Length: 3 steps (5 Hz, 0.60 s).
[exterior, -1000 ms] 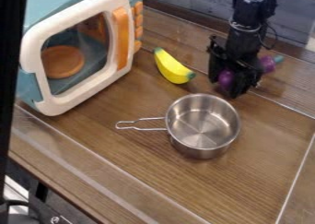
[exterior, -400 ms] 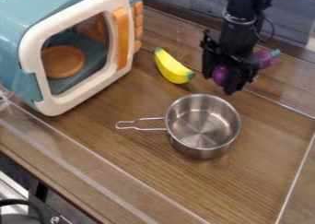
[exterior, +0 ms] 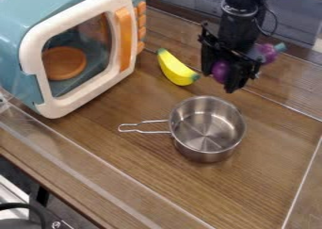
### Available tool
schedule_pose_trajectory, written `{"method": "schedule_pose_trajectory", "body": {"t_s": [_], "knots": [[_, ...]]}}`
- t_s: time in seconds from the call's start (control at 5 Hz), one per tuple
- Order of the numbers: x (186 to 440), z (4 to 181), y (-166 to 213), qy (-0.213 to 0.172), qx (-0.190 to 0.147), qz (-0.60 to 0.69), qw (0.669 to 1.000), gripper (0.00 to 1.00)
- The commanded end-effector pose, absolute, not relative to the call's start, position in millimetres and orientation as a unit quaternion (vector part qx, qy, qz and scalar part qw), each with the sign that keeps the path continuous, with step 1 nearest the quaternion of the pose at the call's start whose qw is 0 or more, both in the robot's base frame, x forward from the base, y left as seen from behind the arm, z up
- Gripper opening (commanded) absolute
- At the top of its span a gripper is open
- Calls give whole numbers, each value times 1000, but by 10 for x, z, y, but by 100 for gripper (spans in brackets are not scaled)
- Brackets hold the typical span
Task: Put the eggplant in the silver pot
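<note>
The purple eggplant (exterior: 262, 52) with its green stem cap hangs in the air at the back right, held in my black gripper (exterior: 233, 71), which is shut on it. Most of the eggplant is hidden behind the fingers. The silver pot (exterior: 206, 126) stands upright on the wooden table, in front of and below the gripper, with its wire loop handle pointing left. The pot has nothing in it.
A yellow banana (exterior: 175, 68) lies just left of the gripper. A teal-and-white toy microwave (exterior: 75, 46) with its door ajar fills the back left. The wooden tabletop (exterior: 113, 167) stretches to the front edge.
The gripper has risen with the eggplant and shifted a little to the left, lifting it off the table. The pot and banana have not moved.
</note>
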<state>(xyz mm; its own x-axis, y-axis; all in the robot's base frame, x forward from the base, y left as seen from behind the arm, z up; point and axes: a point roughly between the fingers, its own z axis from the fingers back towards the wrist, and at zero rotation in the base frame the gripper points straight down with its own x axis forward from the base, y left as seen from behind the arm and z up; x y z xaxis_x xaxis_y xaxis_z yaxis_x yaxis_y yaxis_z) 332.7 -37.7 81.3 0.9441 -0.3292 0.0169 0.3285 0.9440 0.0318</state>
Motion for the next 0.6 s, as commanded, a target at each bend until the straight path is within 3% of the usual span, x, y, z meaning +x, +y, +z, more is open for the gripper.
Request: {"method": "schedule_pose_trajectory", "body": {"t_s": [0.0, 0.4], "knots": [[3254, 1061, -342, -47, 13, -156, 987, 0], [3073, 1117, -343, -48, 6, -152, 987, 0]]}}
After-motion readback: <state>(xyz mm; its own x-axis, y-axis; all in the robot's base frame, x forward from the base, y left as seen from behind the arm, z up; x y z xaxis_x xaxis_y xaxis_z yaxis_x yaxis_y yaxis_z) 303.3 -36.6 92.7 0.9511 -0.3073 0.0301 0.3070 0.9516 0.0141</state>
